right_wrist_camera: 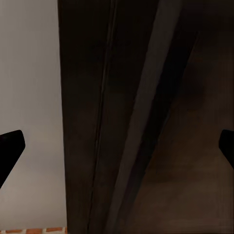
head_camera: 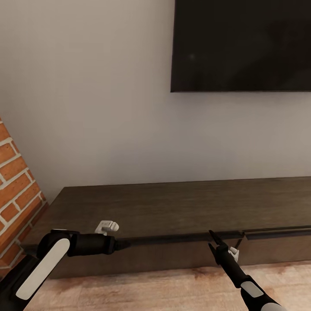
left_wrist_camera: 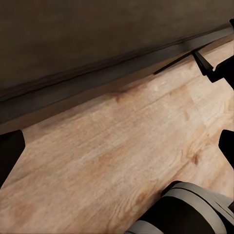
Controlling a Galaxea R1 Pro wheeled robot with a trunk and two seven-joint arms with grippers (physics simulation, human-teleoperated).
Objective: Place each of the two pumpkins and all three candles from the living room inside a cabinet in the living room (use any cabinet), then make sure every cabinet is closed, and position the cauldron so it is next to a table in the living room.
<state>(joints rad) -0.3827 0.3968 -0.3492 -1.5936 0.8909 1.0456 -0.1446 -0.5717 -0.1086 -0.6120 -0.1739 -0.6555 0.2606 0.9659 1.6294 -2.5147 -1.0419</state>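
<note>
Two black arms reach toward the long, low dark-brown wooden cabinet (head_camera: 181,207) in the head view, which stands against a pale wall under a black wall-mounted screen (head_camera: 242,43), with a red brick pillar (head_camera: 15,181) at the left and light wood plank floor (head_camera: 172,289) in front. The left gripper (head_camera: 125,244) lies level along the cabinet's front top edge, and I cannot tell here how its jaws stand. The right gripper (head_camera: 218,242) points up at the same edge, its thin fingers slightly spread, empty. A dark slot runs along the front under the top, and to the right a drawer front looks slightly proud of the line. No pumpkins, candles, cauldron or table are visible

From the left wrist view, the cabinet (left_wrist_camera: 97,39) base meets the floor (left_wrist_camera: 117,156); dark fingertips (left_wrist_camera: 9,151) sit far apart at both edges, so the jaws are wide with nothing between them. The right gripper (left_wrist_camera: 212,66) shows beyond

From the right wrist view, the cabinet (right_wrist_camera: 146,117) edge and slot run between widely parted fingertips (right_wrist_camera: 9,146), nothing gripped

Judging by this, the step is closing the drawer: press flat and squarely on the front, push straight toward the wall, and avoid hooking a fingertip into the slot
</note>
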